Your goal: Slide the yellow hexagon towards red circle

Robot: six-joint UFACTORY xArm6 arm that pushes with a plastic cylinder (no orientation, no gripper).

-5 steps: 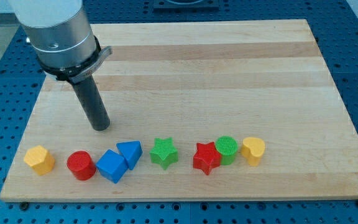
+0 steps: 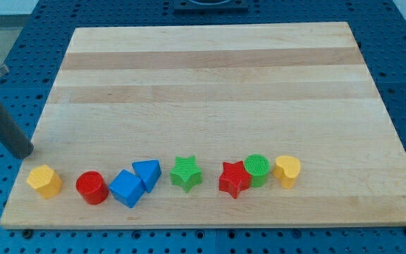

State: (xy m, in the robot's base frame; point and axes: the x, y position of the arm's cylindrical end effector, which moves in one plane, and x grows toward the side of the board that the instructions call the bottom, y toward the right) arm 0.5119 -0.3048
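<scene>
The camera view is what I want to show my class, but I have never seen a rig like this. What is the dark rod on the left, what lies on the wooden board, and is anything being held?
There is only one picture, from a single camera looking down at an angle on a wooden board. The dark rod belongs to a robot arm. It has no gripper, so nothing is held; it only pushes things with its lower end, my tip.

A row of small blocks lies along the view's bottom. From the view's left: a yellow hexagon, a red circle, a blue cube, a blue triangle, a green star, a red star, a green circle and a yellow heart.

My tip stands at the board's left edge, just above and left of the yellow hexagon, not touching it.
</scene>
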